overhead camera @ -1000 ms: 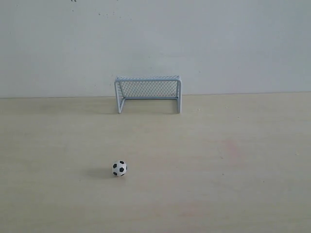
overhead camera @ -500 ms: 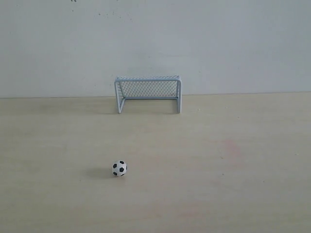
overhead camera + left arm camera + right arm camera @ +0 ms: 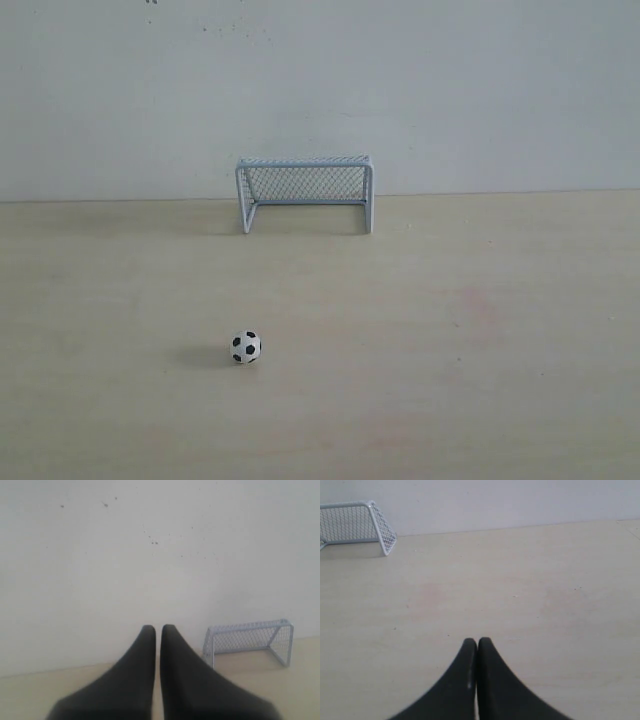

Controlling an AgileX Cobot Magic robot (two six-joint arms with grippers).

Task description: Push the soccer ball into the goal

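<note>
Seen from the left wrist: black two-fingered left claw (image 3: 158, 627), drawn in to a hairline slit, gripping nothing and touching nothing, raised toward a pale speckled wall (image 3: 150, 555). Well ahead of its tips and off to one side: miniature white tube-framed goal with fine mesh netting (image 3: 248, 641), standing upright where the wall meets the pale wooden tabletop (image 3: 300, 680).

Seen from the right wrist: black right claw (image 3: 477, 641), fingertips pressed together, likewise empty, hanging above bare tabletop. Same goal far ahead of these tips, off to one side, only part of its frame caught at the picture's edge.

Shown by the exterior view alone: tiny white soccer ball with black pentagon patches (image 3: 246, 347), resting on the tabletop in front of the goal's open mouth, well apart from it, roughly in line with one post. Ball's place relative to either claw impossible to tell, with the ball caught by the exterior view only and the claws by the wrist views only.
</note>
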